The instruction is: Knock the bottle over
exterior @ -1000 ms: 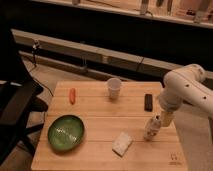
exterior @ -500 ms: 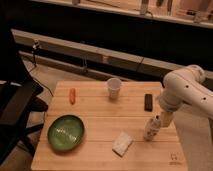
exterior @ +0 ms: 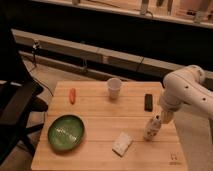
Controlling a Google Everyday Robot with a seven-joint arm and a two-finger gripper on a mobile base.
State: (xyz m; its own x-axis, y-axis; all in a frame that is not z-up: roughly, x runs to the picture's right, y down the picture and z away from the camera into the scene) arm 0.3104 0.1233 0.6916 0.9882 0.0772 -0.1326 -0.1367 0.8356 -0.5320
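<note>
- My tool hangs well above the tabletop near its right edge, at the end of the white arm that reaches in from the right.
- I cannot tell whether the tool is released or clenched.
- The bottle is right at the tool, its cap end up against the tool's tip. It is on its base, standing upright, not lying down.
- A black block lies beyond the bottle, nearer the far right corner.
- A pale flat block lies left of the bottle, near the front edge.
- A white paper cup stands upright by the middle of the far edge.
- A green plate sits towards the front left corner, with an orange piece beyond it near the far left corner.
- A black chair stands off the left edge.
</note>
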